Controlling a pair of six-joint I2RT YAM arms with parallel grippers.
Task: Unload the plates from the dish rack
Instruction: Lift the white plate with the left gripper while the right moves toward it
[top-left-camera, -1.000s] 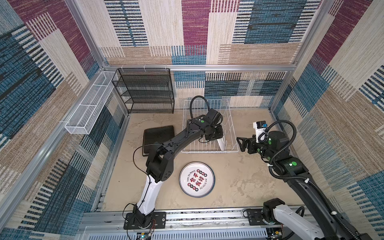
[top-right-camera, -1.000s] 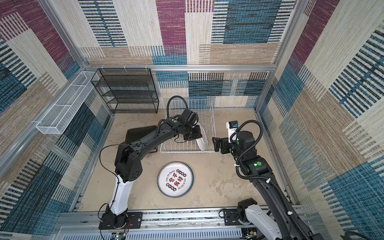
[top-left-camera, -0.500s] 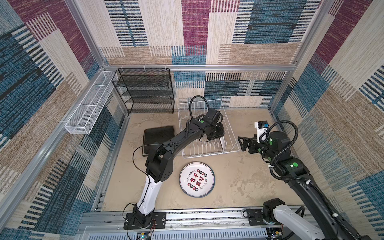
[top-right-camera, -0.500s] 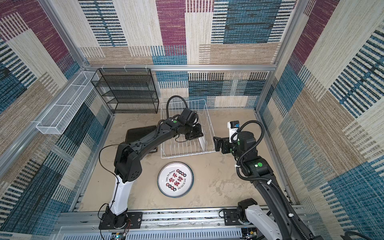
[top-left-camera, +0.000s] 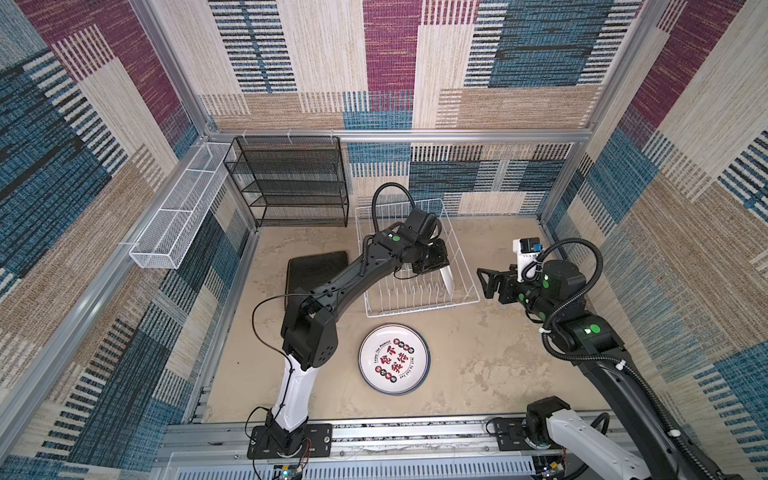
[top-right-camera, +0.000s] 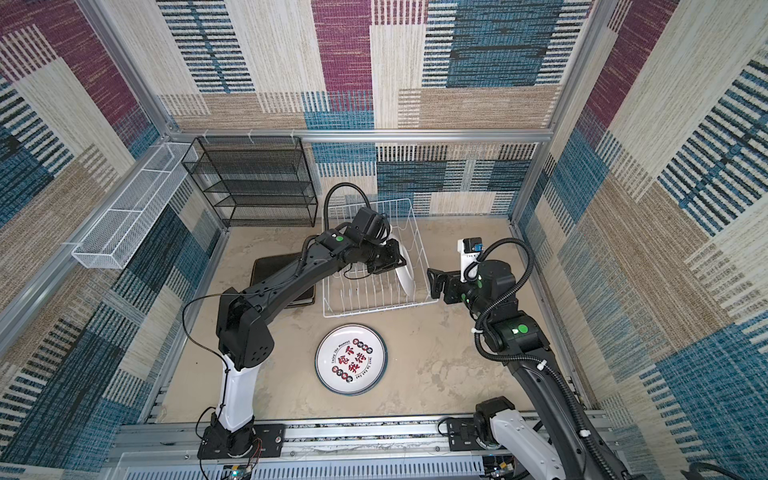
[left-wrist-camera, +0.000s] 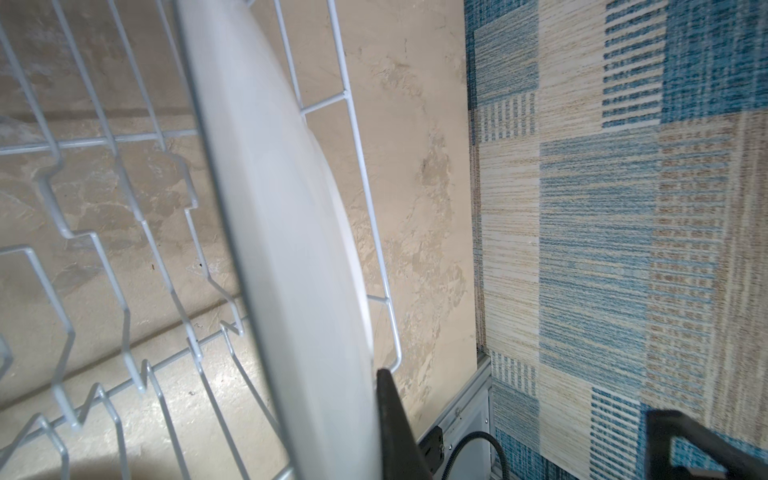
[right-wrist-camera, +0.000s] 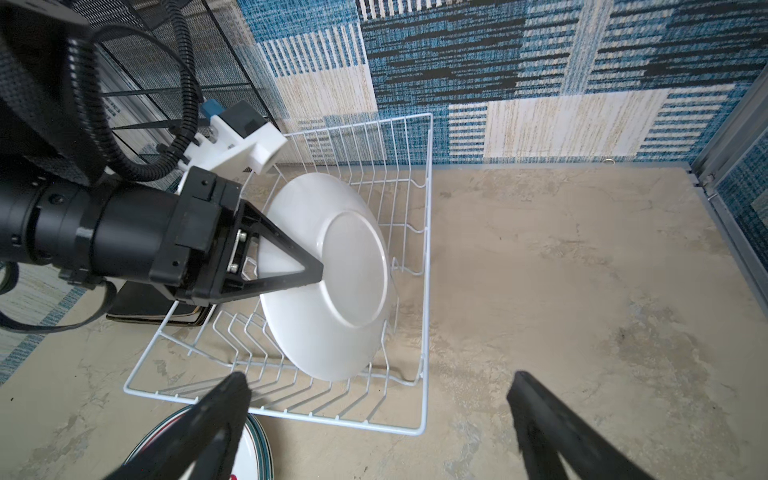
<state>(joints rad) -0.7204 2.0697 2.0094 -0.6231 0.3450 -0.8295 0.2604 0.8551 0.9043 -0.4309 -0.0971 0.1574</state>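
The white wire dish rack (top-left-camera: 409, 305) (top-right-camera: 370, 309) (right-wrist-camera: 424, 257) stands at the back middle of the floor. One round white plate (top-left-camera: 448, 279) (top-right-camera: 405, 277) (right-wrist-camera: 345, 291) (left-wrist-camera: 282, 232) stands upright near its right end, back facing right. My left gripper (top-left-camera: 436, 266) (top-right-camera: 395, 259) (right-wrist-camera: 318, 272) is shut on that plate's upper rim; one black finger (left-wrist-camera: 390, 415) lies against its back. My right gripper (top-left-camera: 488, 282) (top-right-camera: 436, 282) (right-wrist-camera: 379, 380) hangs open just right of the rack, holding nothing. Another round plate (top-left-camera: 394, 359) (top-right-camera: 351, 359) lies face up in front of the rack. Black-backed square plates (top-left-camera: 316, 270) (top-right-camera: 270, 270) lie left of it.
A black mesh shelf unit (top-left-camera: 291, 183) (top-right-camera: 253, 183) stands against the back wall, left of the rack. A long white mesh basket (top-left-camera: 178, 208) (top-right-camera: 124, 216) hangs on the left wall. Patterned walls close in three sides. A metal rail (top-left-camera: 374, 432) runs along the front.
My left gripper has closed on the standing plate's rim. The rack has shifted and turned slightly. The right arm has barely moved.
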